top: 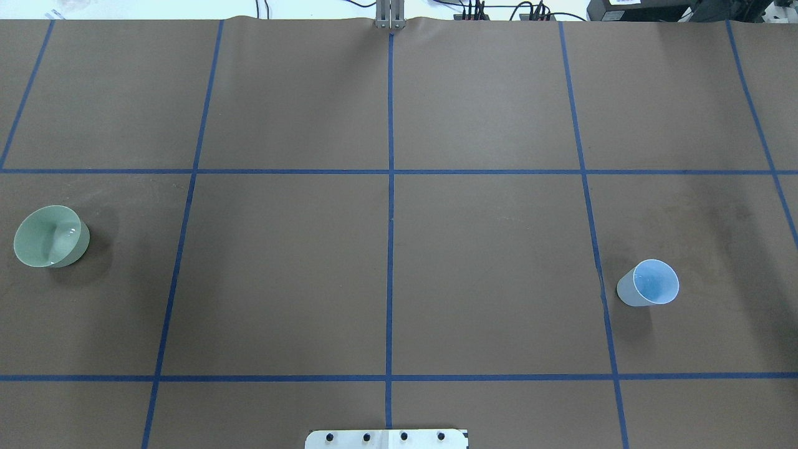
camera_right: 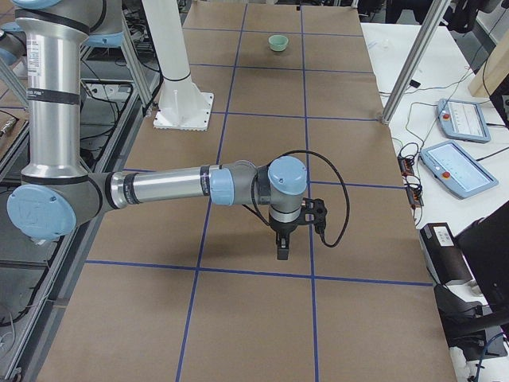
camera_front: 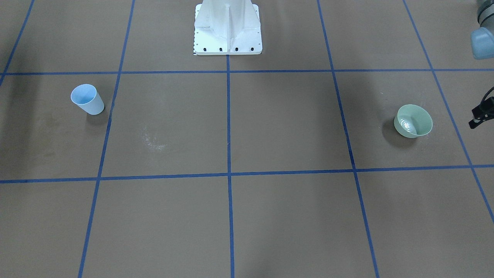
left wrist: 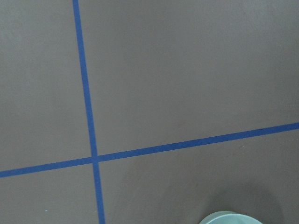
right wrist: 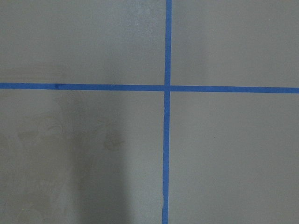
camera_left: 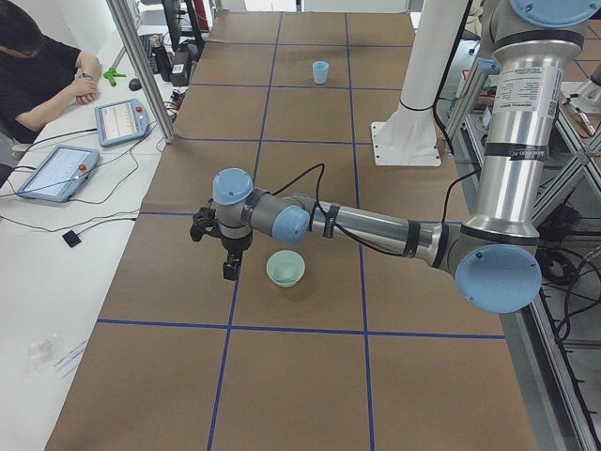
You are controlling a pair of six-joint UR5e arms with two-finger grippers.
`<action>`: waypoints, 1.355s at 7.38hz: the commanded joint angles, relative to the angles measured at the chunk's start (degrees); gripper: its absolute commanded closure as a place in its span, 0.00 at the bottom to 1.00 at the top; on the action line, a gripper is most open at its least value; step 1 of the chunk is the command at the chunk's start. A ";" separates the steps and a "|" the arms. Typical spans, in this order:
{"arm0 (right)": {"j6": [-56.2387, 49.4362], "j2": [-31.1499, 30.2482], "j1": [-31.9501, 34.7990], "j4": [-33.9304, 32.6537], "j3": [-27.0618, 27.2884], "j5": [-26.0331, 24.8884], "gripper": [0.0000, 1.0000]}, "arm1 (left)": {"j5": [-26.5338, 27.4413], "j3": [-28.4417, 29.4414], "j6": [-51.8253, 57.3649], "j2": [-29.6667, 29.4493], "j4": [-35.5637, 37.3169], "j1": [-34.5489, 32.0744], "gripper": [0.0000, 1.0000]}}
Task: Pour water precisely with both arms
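Observation:
A light blue cup [top: 648, 282] stands upright on the table's right side and also shows in the front view [camera_front: 87, 99]. A pale green bowl [top: 50, 237] stands on the left side. Faint glints of water [camera_front: 405, 124] show in the bowl's bottom. Whether the cup holds water cannot be told. My left gripper [camera_left: 230, 268] points down just beside the bowl [camera_left: 285, 269], on its outer side; only a black part of it [camera_front: 478, 117] enters the front view. My right gripper [camera_right: 283, 247] points down above bare table. Whether either gripper is open or shut cannot be told.
The white pedestal base [camera_front: 227, 29] stands at the table's robot side. Blue tape lines [top: 390, 249] divide the brown table. A whitish dried mark [camera_front: 154, 143] lies near the cup. An operator [camera_left: 33, 75] sits at a side table with teach pendants [camera_left: 122, 117].

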 commanded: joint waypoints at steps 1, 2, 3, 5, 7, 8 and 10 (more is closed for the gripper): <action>0.01 0.02 0.00 0.54 -0.11 -0.04 0.00 | 0.57 5.40 -17.70 4.53 -21.30 7.26 0.00; -0.07 -0.07 0.00 0.54 -0.11 -0.05 0.00 | 1.70 8.92 -22.48 4.64 -28.04 10.51 0.00; -0.08 -0.07 0.00 0.54 -0.19 -0.05 0.00 | 3.98 9.74 -22.61 5.07 -28.54 13.07 0.00; -0.16 -0.07 0.00 0.54 -0.19 -0.05 0.00 | 4.00 9.75 -22.00 6.82 -28.89 13.80 0.00; -0.16 -0.15 0.00 0.54 -0.19 -0.13 0.00 | 3.74 9.93 -22.00 9.29 -32.14 13.80 0.00; -0.16 -0.15 0.00 0.54 -0.19 -0.13 0.00 | 3.56 9.92 -22.00 9.65 -32.84 14.15 0.00; -0.16 -0.15 0.00 0.54 -0.19 -0.13 0.00 | 3.65 10.10 -22.08 9.65 -32.76 15.11 0.41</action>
